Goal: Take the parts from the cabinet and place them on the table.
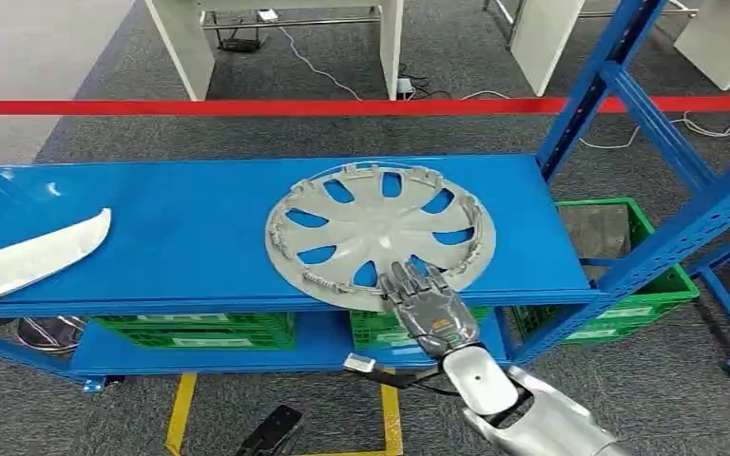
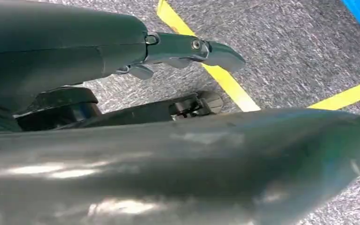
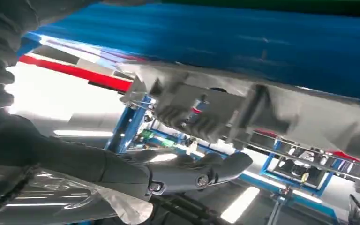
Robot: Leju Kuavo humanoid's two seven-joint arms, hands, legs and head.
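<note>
Right robot hand on hubcap rim

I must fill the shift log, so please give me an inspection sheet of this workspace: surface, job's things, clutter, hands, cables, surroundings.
Surface: blue shelf of a blue metal rack, top board mostly bare.
Job's things: grey wheel cover lies flat near the shelf's front edge; a white curved panel lies at the shelf's left end.
Clutter: green crates under and beside the shelf; a dark object on the floor.
Hands: right hand reaches the wheel cover's near rim, fingers over the edge; a firm grip cannot be told. Left hand hangs over the floor, holding nothing.
Cables: loose cables on the carpet behind the rack.
Surroundings: red barrier tape, white table legs, yellow floor lines.
</note>
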